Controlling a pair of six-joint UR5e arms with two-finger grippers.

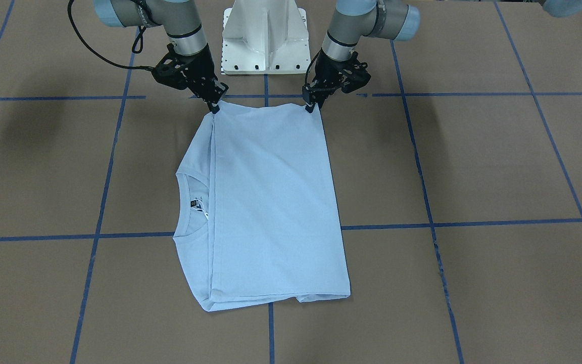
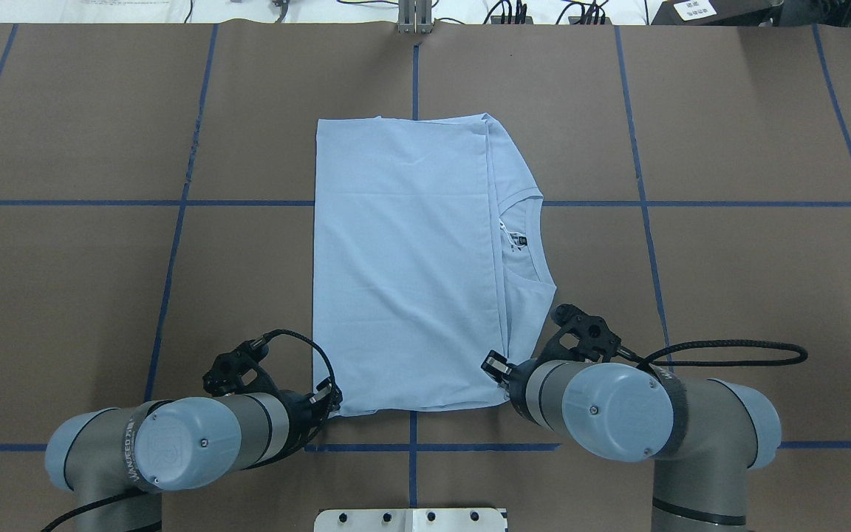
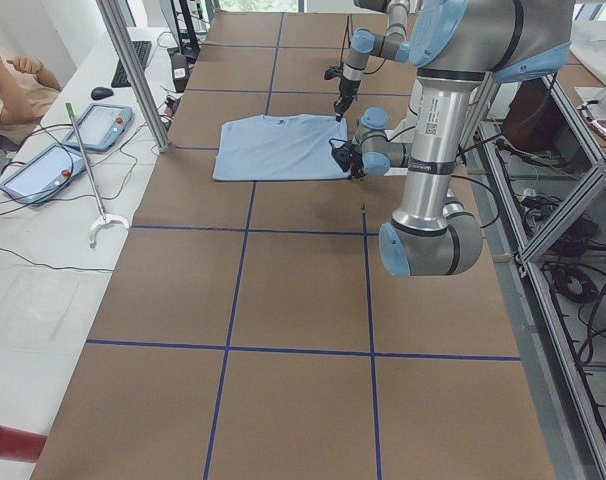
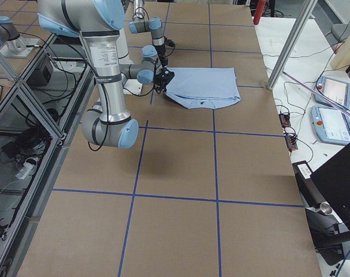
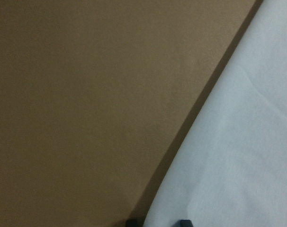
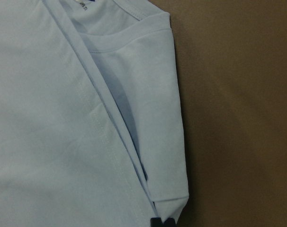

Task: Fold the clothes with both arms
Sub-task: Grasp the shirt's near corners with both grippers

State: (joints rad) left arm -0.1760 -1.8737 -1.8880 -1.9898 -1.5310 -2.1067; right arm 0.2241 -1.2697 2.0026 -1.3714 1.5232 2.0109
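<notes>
The light blue T-shirt [image 1: 271,202] lies folded lengthwise on the brown table, its collar [image 2: 525,222] and dark neck label [image 2: 520,240] showing on the robot's right side. My left gripper [image 1: 312,105] is part open at the near left corner of the T-shirt [image 2: 403,258]. At the near right corner, where the folded layers meet, my right gripper [image 1: 214,104] is shut on the cloth. In the overhead view the left gripper [image 2: 331,399] and the right gripper [image 2: 498,367] stand at the shirt's near edge. The left wrist view shows only cloth [image 5: 238,156] and table. The right wrist view shows the layered edge [image 6: 110,156]. The chest print is hidden.
The white pedestal base [image 1: 264,40] stands just behind both grippers. Blue tape lines [image 1: 473,222] grid the table. Beyond the far edge, a person [image 3: 3,80] sits by tablets [image 3: 98,125] and an upright metal pole [image 3: 133,70]. Cables run along the far edge.
</notes>
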